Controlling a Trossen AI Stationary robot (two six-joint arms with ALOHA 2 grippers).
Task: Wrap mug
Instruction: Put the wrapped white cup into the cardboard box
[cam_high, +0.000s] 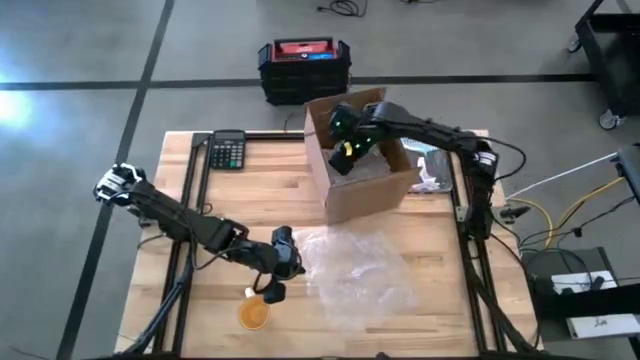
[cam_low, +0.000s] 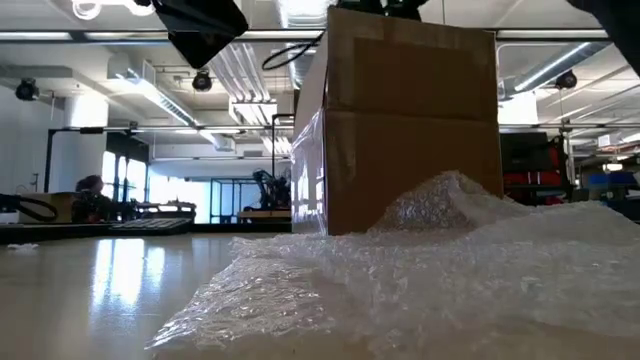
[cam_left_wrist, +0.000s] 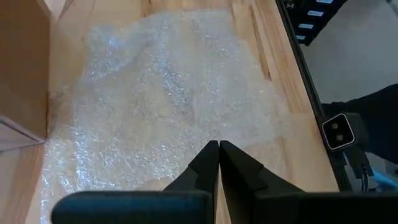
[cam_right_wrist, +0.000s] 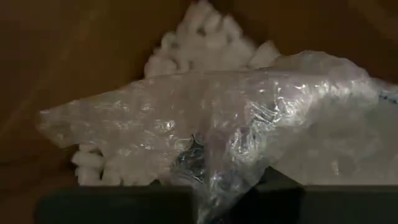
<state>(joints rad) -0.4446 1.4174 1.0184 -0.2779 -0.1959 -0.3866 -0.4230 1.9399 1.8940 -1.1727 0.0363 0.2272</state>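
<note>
Reaching into box (cam_high: 362, 160) | right hand (cam_right_wrist: 211, 186) grasping wrap | left hand (cam_left_wrist: 219, 163) clenched | no writing legible

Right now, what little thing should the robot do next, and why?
Probably lift the right tool up out of the cardboard box. It appears shut on a plastic-wrapped bundle lying among packing peanuts. The left tool is shut by the bubble wrap sheet, with an orange mug nearby.
</note>
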